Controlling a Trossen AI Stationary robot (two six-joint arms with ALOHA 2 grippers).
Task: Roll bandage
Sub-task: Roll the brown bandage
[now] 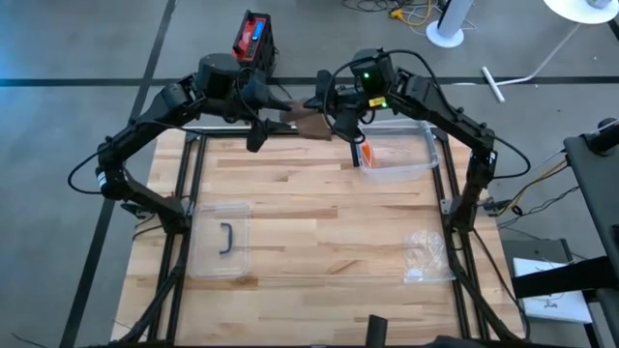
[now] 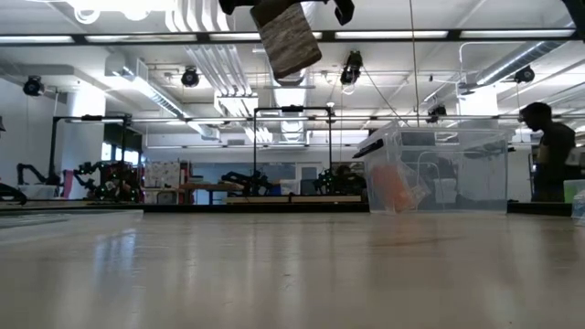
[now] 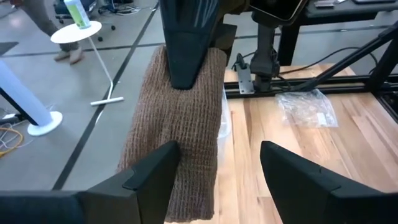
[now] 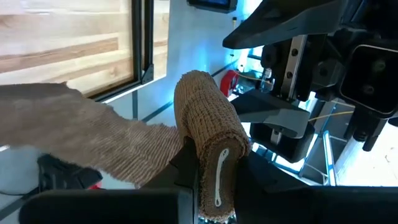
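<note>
- Right wrist view: the bandage [image 4: 208, 134], partly rolled, is clamped in the right gripper [image 4: 214, 180] jaws, held in the air past the far edge of the surface [image 1: 319, 232].
- Beside the bandage, the left gripper [image 3: 217, 168] jaws stand apart around its loose tail.
- Risk: tail slackens or slips, so the roll unwinds.
- Near the bandage, the clear bin [image 1: 401, 155]; no readable writing.
</note>
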